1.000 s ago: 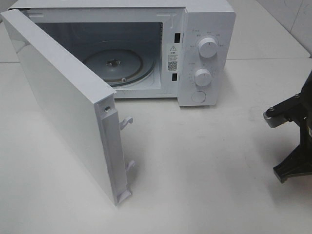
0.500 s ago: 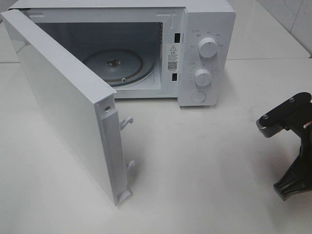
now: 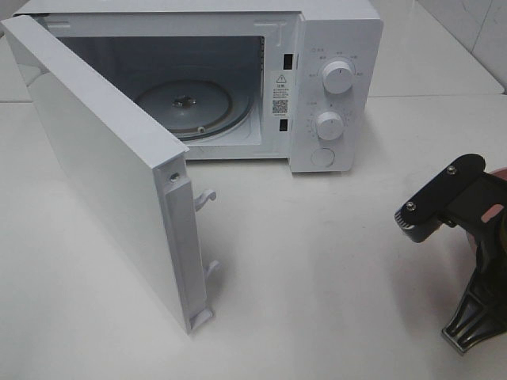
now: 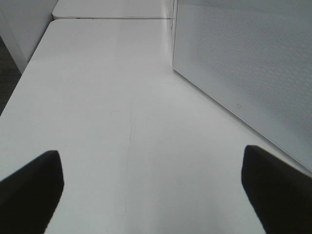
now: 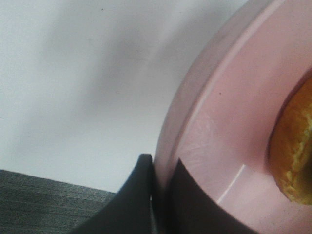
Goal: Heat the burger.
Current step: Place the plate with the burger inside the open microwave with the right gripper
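In the right wrist view my right gripper (image 5: 163, 163) is shut on the rim of a round pink plate (image 5: 219, 122). The burger (image 5: 295, 151) lies on that plate; only a golden-brown edge of it shows. From the high camera, my right arm (image 3: 463, 206) reaches in at the right edge of the table, to the right of the microwave and nearer the front, with a sliver of the pink plate (image 3: 501, 172) behind it. My left gripper (image 4: 151, 190) stands open over bare table, with nothing between its fingers. It does not show in the high view.
A white microwave (image 3: 333, 47) stands at the back, its door (image 3: 103, 158) swung wide open toward the front left. The glass turntable (image 3: 194, 107) inside is bare. Two knobs sit on the right panel. The door's perforated face (image 4: 243, 63) stands close beside the left gripper.
My right arm has come further into view from the right edge, moving left with the plate. The microwave and its door have not moved.
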